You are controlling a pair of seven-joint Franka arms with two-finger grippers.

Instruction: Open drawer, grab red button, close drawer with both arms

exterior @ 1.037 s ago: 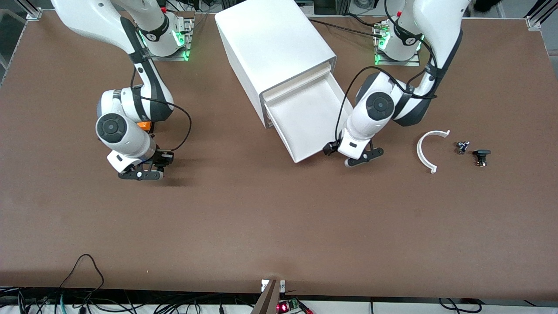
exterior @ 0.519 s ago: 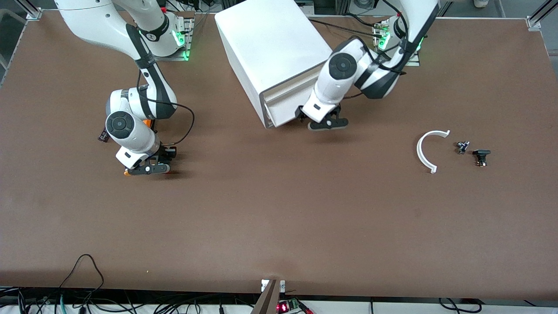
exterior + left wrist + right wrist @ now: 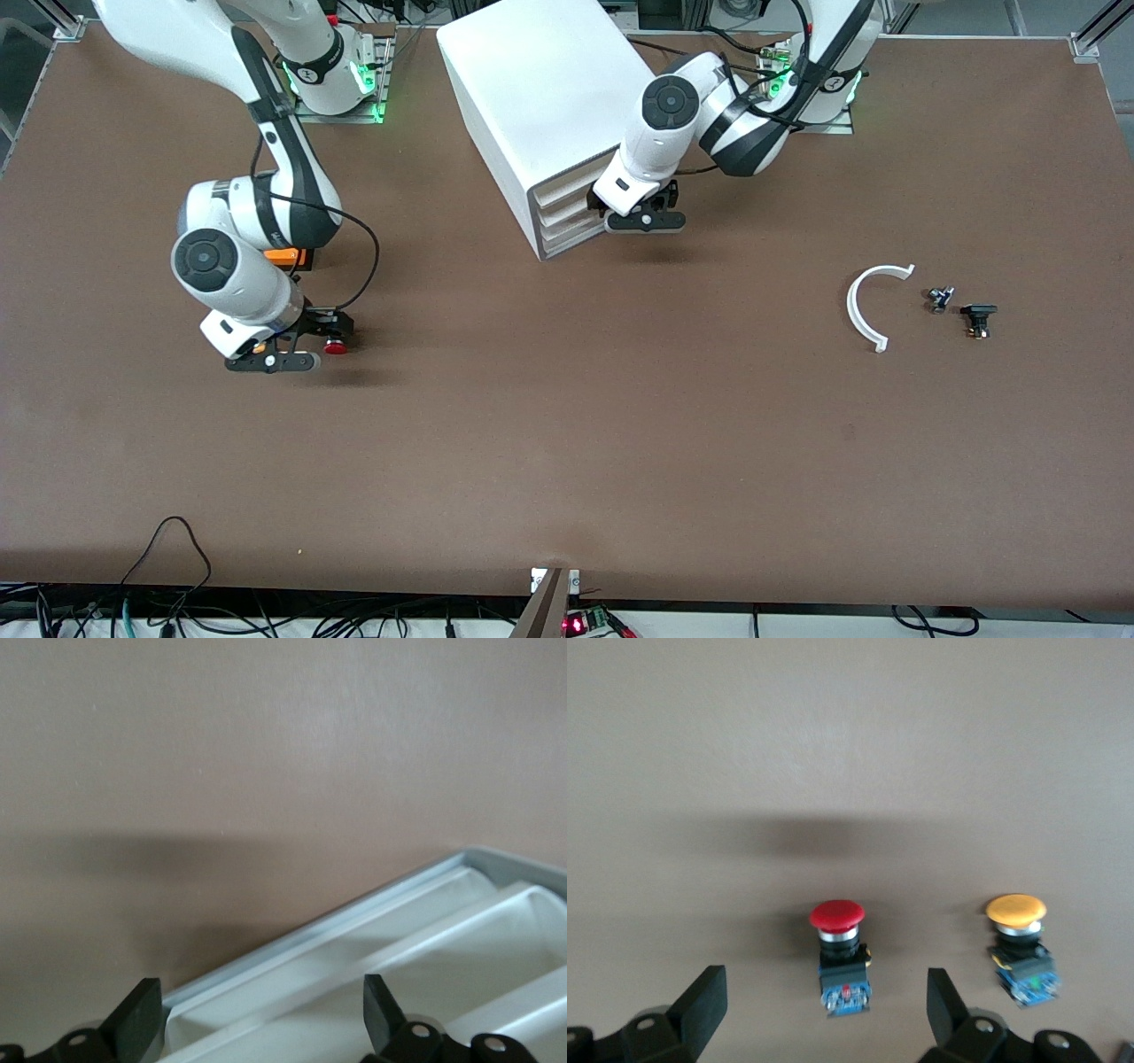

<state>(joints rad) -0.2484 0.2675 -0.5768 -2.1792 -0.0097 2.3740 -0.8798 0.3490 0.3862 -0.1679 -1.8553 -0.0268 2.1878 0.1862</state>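
The white cabinet [image 3: 549, 97] stands near the robots' bases, and all of its drawers sit flush. The lowest drawer [image 3: 567, 241] is pushed in. My left gripper [image 3: 645, 220] is open right in front of the drawer fronts, at the corner toward the left arm's end. In the left wrist view the left gripper [image 3: 261, 1001] frames the cream front strips [image 3: 372, 983] with nothing held. The red-capped button [image 3: 335, 346] lies free on the table toward the right arm's end. My right gripper [image 3: 273, 359] is open just over it. In the right wrist view the button [image 3: 840, 952] lies between the spread fingertips of the right gripper [image 3: 827, 992].
A like button with an orange cap [image 3: 1019, 939] lies beside the red one. An orange box [image 3: 288, 257] sits under the right arm's wrist. Toward the left arm's end lie a white curved piece [image 3: 864, 306] and two small dark parts [image 3: 939, 299] [image 3: 978, 317].
The left arm pushed the open drawer fully into the cabinet. The right gripper opened and let go of the red button, which now rests on the table.
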